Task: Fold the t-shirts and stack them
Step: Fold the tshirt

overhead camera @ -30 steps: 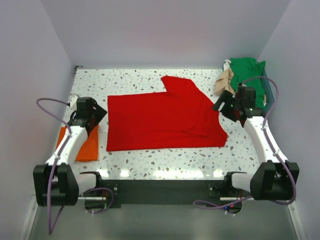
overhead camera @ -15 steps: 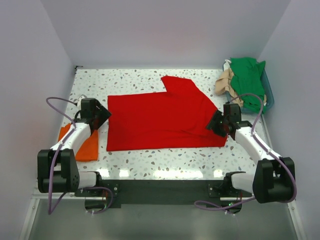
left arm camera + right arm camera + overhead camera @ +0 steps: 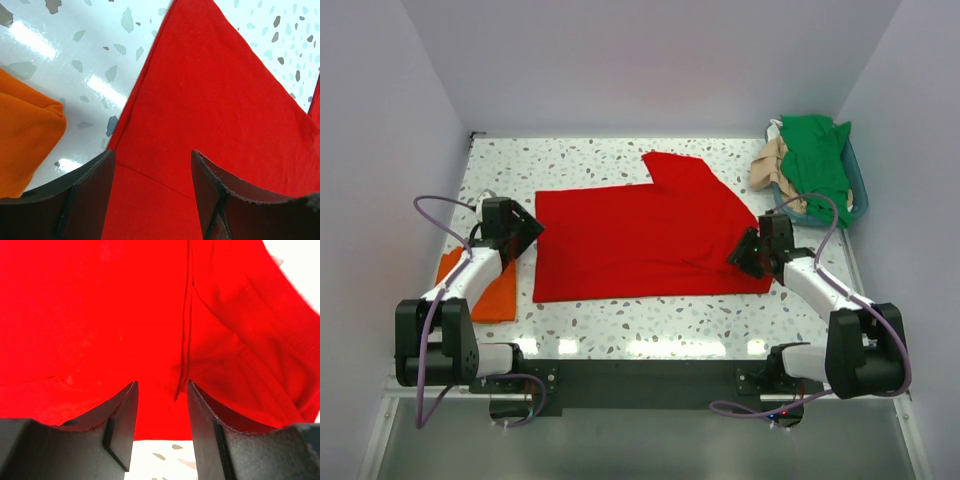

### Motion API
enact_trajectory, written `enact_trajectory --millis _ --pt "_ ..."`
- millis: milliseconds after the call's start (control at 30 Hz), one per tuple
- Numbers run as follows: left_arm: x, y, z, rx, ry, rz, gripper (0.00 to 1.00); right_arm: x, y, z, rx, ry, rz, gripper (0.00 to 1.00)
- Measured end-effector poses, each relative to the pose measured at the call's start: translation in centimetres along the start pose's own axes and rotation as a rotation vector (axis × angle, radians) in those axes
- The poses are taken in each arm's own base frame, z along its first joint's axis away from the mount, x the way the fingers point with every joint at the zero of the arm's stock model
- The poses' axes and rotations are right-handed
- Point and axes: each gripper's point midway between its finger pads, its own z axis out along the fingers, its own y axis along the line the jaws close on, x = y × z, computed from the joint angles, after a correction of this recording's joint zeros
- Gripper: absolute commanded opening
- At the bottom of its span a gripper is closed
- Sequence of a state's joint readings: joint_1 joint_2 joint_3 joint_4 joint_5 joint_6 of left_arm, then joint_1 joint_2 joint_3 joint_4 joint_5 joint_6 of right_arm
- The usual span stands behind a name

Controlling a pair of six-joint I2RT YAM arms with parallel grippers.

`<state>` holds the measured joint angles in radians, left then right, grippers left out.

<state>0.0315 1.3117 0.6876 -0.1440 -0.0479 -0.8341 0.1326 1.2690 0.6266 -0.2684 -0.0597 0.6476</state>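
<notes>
Base plate (image 3: 640, 385): black; it runs along the near edge of the table and carries both arms side by side.

Table (image 3: 590, 160): white terrazzo with grey specks, glossy, with bright glare streaks near the front.

Orange t-shirt (image 3: 498, 292): folded into a compact pad at the near left. The left forearm crosses above part of it. In the left wrist view a strip of bare table separates it from the red cloth, so the two do not touch.

Left gripper (image 3: 152, 162): low over the left edge of the red t-shirt, pointing right. The fingers are spread wide with only flat red cloth between them, nothing pinched. Contact with the cloth cannot be told.

Right gripper (image 3: 162, 390): at the near right corner of the same shirt, pointing left. The fingers are parted by a narrower gap and a stitched seam runs toward it. Nothing is clamped.

Red t-shirt (image 3: 640, 240): spread flat across the middle of the table between the two grippers. One sleeve juts toward the far edge. The layers at the right corner overlap and look rumpled.

Teal basket (image 3: 860, 195): far right corner, against the wall.

Green t-shirt (image 3: 815, 150): heaped loosely in the basket.

Tan t-shirt (image 3: 772, 165): bunched and draped over the left rim of the basket, beside the green one.
</notes>
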Motion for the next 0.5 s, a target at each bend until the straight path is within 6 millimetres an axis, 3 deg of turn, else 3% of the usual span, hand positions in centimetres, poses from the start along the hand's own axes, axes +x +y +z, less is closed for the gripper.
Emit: enact_trajectory --millis 367,500 --pt "0.6 0.3 0.0 0.003 0.013 -0.001 0.66 1.1 -0.5 0.9 0.02 0.014 0.005 0.44" --pt "0.8 0.4 0.0 0.003 0.017 -0.001 0.66 1.6 -0.7 1.4 0.026 0.026 0.01 0.38"
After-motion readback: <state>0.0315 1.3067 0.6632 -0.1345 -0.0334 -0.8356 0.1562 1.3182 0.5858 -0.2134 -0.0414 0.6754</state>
